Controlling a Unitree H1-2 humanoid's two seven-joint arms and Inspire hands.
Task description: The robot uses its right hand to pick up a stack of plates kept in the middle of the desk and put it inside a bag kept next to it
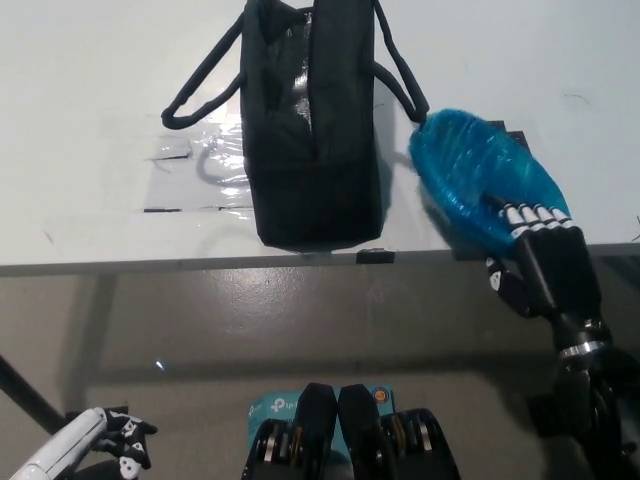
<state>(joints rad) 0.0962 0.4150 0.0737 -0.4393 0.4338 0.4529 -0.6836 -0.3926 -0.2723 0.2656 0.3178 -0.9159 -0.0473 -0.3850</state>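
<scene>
Stack of blue plates is in my right hand, gripped at its near edge, with the fingers laid over the top and the thumb tucked underneath. The stack is tilted, its near side raised off the white counter, its far edge pointing down and left towards the bag. I cannot tell whether that far edge touches the counter or hangs just above it. The plates have a shiny, wrinkled look, as if wrapped in clear film.

Just left of the stack I see the black bag, standing upright on the counter with its mouth open at the top and something glossy showing inside. Its right handle loop hangs down the side and ends right next to the plates' far edge. The left handle loop droops out across the counter on the other side. Beside the bag on the left, a patch of clear tape or plastic is stuck flat to the counter.

My black right arm comes up from the bottom right corner, and the wrist sits past the counter's front edge, over the grey floor.

My white left hand rests low at the bottom left, well away from the counter. It holds nothing, and I cannot tell how its fingers are set.
</scene>
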